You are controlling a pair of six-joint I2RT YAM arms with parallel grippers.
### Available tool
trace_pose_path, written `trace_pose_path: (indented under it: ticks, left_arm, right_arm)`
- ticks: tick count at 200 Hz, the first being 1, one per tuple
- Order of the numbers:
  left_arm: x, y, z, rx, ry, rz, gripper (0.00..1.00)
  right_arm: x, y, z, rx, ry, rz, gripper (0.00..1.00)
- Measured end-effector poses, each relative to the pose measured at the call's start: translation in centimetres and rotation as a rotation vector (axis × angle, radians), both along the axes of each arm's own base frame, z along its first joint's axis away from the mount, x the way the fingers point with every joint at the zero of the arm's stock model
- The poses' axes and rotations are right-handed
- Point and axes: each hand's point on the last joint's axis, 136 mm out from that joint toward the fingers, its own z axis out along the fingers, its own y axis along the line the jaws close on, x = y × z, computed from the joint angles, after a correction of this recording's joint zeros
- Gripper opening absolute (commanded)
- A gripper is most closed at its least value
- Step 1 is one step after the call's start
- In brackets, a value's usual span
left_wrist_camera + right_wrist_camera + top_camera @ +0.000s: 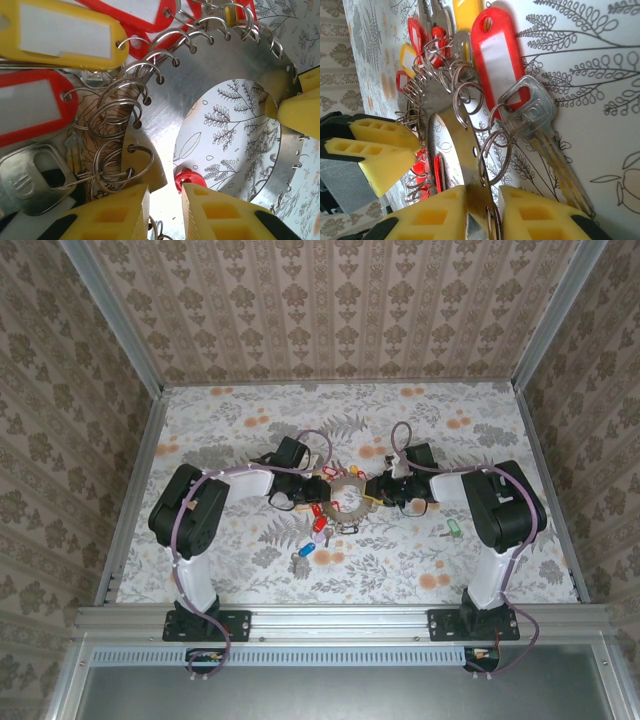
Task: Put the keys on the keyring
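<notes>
bright, even light; glare on keyring (pixel 170 110)

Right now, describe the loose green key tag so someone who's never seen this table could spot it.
On the flowered table, find the right arm's black elbow. Just inside it lies the green key tag, alone, apart from the red and yellow tags crowded on the metal ring between the arms.

Flat steel keyring (pixel 170 110) — tagged keys (pixel 532 112) along rim
</notes>
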Motion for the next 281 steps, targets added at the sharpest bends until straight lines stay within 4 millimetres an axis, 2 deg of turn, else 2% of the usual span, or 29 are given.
trace_pose_path:
  ticks: [20, 49, 59, 66, 81, 97, 119, 137, 152, 182, 207, 224, 243, 281]
  left_arm:
    - [0.0, 0.0, 0.1, 0.000, -0.004, 0.000, 0.29]
    - [0.3, 0.2, 0.9, 0.019, -0.043, 0.009, 0.44]
    - [0.4, 0.4, 1.6, 0.025, -0.065, 0.018, 0.53]
    - [0.6, 0.6, 2.2, 0.026, -0.082, 0.031, 0.55]
    - [1.0, 1.0, 4.0, 0.020, -0.131, 0.063, 0.62]
    - [1.6, 1.5, 6.9, -0.001, -0.202, 0.097, 0.70]
    - [2.1, 2.1, 11.3, -0.061, -0.302, 0.156, 0.90]
    - [2.3, 2.9, 13.9, -0.129, -0.351, 0.216, 0.94]
    - [2.6, 3.7, 14.9, -0.188, -0.356, 0.263, 0.98]
    - [3.4, 4.8, 15.2, -0.312, -0.300, 0.346, 0.96]
    - [3.7, 3.9, 17.0, -0.438, -0.266, 0.357, 0.87]
    - [3.8, 3.0, 18.7, -0.532, -0.268, 0.348, 0.81]
    - [3.7, 2.1, 19.8, -0.608, -0.256, 0.342, 0.77]
    - [3.6, 0.0, 19.6, -0.696, -0.195, 0.325, 0.70]
  right_arm:
    - [0.1, -0.1, 0.3, 0.006, -0.010, 0.000, 0.13]
    - [-0.1, -0.2, 2.2, 0.023, -0.052, 0.001, 0.09]
    - [-0.2, -0.4, 3.0, 0.025, -0.070, -0.008, 0.09]
    - [-0.2, -0.5, 3.5, 0.026, -0.080, -0.015, 0.09]
    - [-0.4, -0.8, 4.6, 0.030, -0.099, -0.036, 0.07]
    - [-0.5, -1.0, 6.0, 0.038, -0.124, -0.061, 0.06]
    - [-0.4, -1.3, 8.4, 0.061, -0.175, -0.104, 0.05]
    - [-0.2, -1.5, 10.9, 0.090, -0.232, -0.139, 0.05]
    - [-0.1, -1.8, 13.1, 0.117, -0.279, -0.171, 0.05]
    - [-0.2, -2.5, 17.1, 0.168, -0.368, -0.245, 0.00]
    - [-0.2, -3.1, 19.1, 0.199, -0.401, -0.297, 0.00]
    - [-0.1, -3.3, 19.7, 0.214, -0.402, -0.321, 0.00]
    - [-0.1, -3.3, 19.9, 0.230, -0.393, -0.339, 0.00]
    - [0.1, -3.5, 20.0, 0.246, -0.371, -0.365, 0.00]
